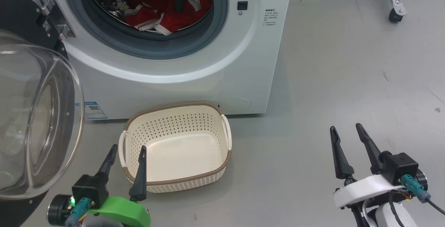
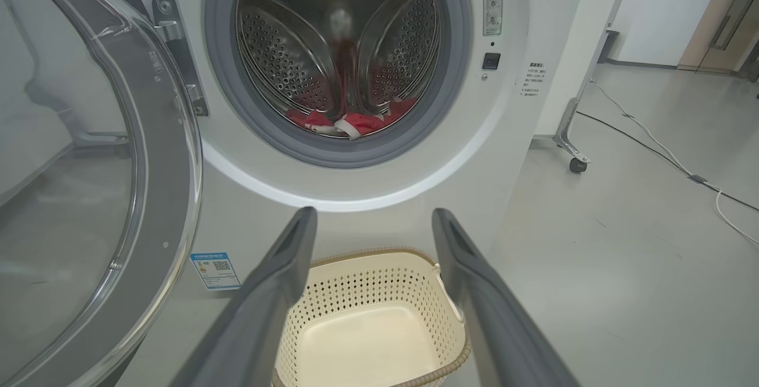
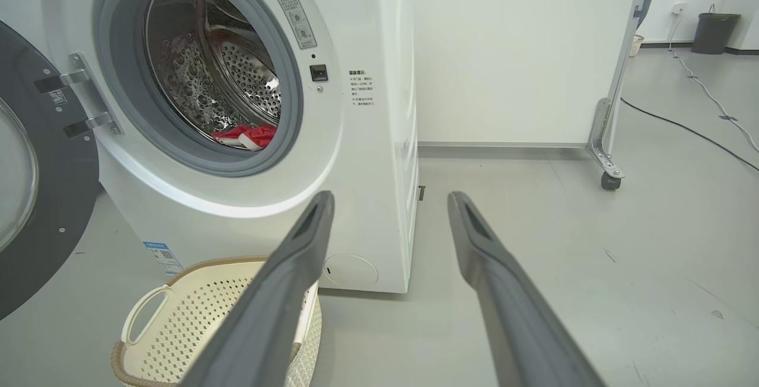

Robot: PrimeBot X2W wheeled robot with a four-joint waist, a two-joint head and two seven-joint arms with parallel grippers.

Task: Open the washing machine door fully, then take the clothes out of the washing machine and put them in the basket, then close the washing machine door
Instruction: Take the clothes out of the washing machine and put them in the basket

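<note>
Clothes (image 1: 163, 15): red with white trim, heaped low in the steel drum (image 2: 284, 61) of the washing machine (image 1: 215, 81); none are in the basket yet.
Door (image 1: 38, 115): swung open on your left, its glass bowl bulging out near the left arm.
Basket (image 1: 174, 126): empty, on the floor (image 1: 330, 81) just in front of the machine, below the opening.
Left end effector (image 1: 128, 147): released and holding nothing, low at the basket's near left corner.
Right end effector (image 1: 345, 127): released and holding nothing, over bare floor well apart from the basket.
Step, by your judgement: the door looks open enough, so the reach into the drum comes next.
Risk, door: lift the left arm carelessly and you may knock the glass bowl and swing the door.
Risk, ring: fingers going in low could catch the grey rubber ring (image 1: 146, 48).
Risk, grasp: the pile is tangled, so a shallow pinch could slip, or one piece could drop short of the basket.
Risk, basket: it looks light, and a bump would slide it away.
</note>
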